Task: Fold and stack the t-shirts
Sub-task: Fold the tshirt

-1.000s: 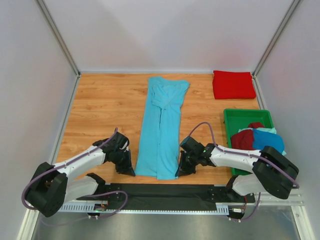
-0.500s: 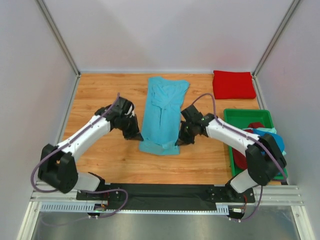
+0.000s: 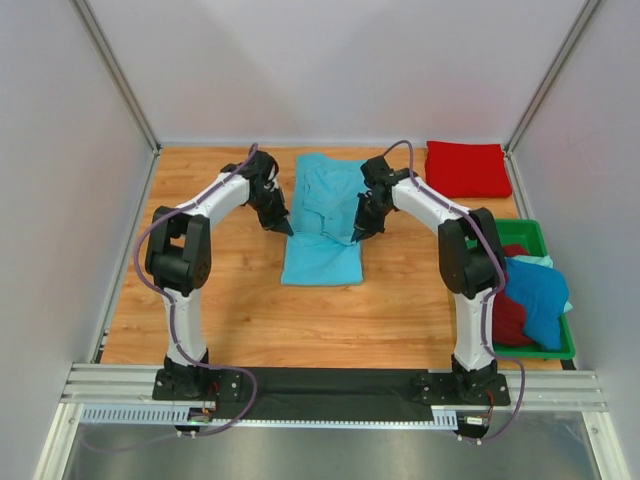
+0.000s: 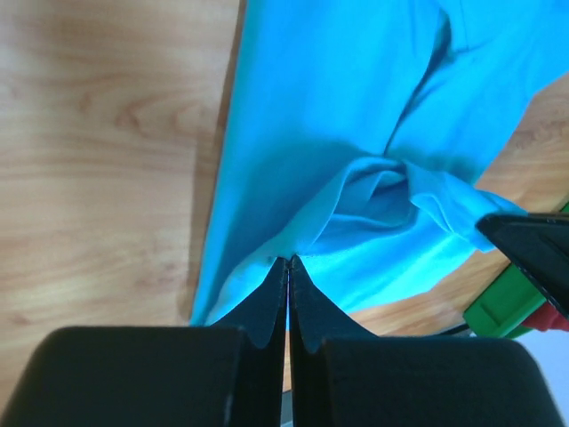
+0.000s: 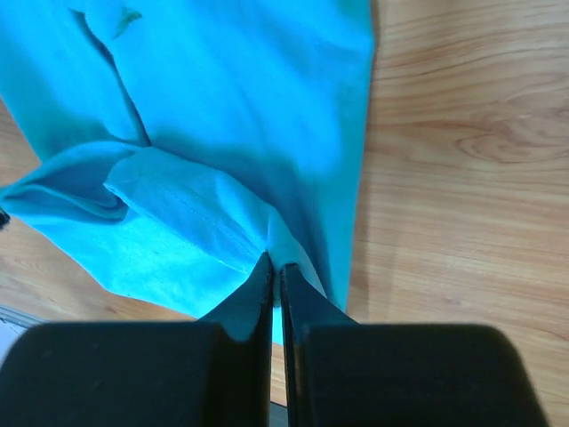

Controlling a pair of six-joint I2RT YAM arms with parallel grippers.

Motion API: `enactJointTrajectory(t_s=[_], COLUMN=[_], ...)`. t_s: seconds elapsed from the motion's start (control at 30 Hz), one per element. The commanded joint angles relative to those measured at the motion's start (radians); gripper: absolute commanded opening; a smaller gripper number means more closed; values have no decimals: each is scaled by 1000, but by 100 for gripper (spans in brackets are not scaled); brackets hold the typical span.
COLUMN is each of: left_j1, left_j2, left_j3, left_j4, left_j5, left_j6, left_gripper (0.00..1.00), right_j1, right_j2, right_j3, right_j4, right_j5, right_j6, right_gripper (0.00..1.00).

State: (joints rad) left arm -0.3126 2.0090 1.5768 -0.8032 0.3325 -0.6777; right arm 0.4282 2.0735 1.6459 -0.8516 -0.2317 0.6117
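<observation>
A light turquoise t-shirt (image 3: pixel 325 215) lies mid-table, its near half doubled back over the far half. My left gripper (image 3: pixel 286 228) is shut on the hem at the shirt's left edge, and my right gripper (image 3: pixel 356 236) is shut on the hem at the right edge. In the left wrist view the closed fingertips (image 4: pixel 289 267) pinch turquoise cloth (image 4: pixel 356 133). The right wrist view shows the same, fingertips (image 5: pixel 274 267) pinching the cloth (image 5: pixel 222 98). A folded bright red t-shirt (image 3: pixel 467 169) lies at the back right. More t-shirts, dark red (image 3: pixel 508 315) and blue (image 3: pixel 538 290), sit in the tray.
A green plastic tray (image 3: pixel 465 232) stands at the right edge with the bundled shirts in it. White enclosure walls and metal posts close in the wooden table (image 3: pixel 210 290) on three sides. Both arms stretch far forward over the table.
Both grippers have carried the shirt's near hem away from the arm bases toward the collar, folding the long strip in half. The arms have stretched out from low and bent to nearly full reach.
</observation>
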Motion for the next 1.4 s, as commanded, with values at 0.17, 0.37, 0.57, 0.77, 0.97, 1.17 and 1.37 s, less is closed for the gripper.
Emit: enactJointTrajectory(t_s=[0.17, 0.37, 0.57, 0.77, 0.97, 1.17, 1.37], left_j1=[23, 38, 44, 52, 76, 76, 75], left_j2=[100, 160, 227, 301, 379, 142, -153], left_j3=[198, 272, 347, 433, 638, 507, -39], left_j4=[-54, -59, -67, -70, -187, -184, 47], left_j5=[7, 10, 14, 16, -100, -248, 81], left_j6=[33, 21, 20, 10, 65, 234, 343], left_gripper=[0, 0, 0, 0, 26, 73, 71], right_j1=[-60, -78, -97, -121, -178, -177, -79], right_j2=[49, 114, 145, 207, 297, 47, -205], right_j3=[115, 204, 239, 333, 534, 311, -148], right_j4=[-47, -63, -50, -63, -190, -239, 49], right_j5=[-112, -142, -156, -175, -95, -19, -151], right_j6=[-44, -52, -43, -38, -102, -208, -129], right_gripper=[1, 1, 0, 0, 33, 64, 67])
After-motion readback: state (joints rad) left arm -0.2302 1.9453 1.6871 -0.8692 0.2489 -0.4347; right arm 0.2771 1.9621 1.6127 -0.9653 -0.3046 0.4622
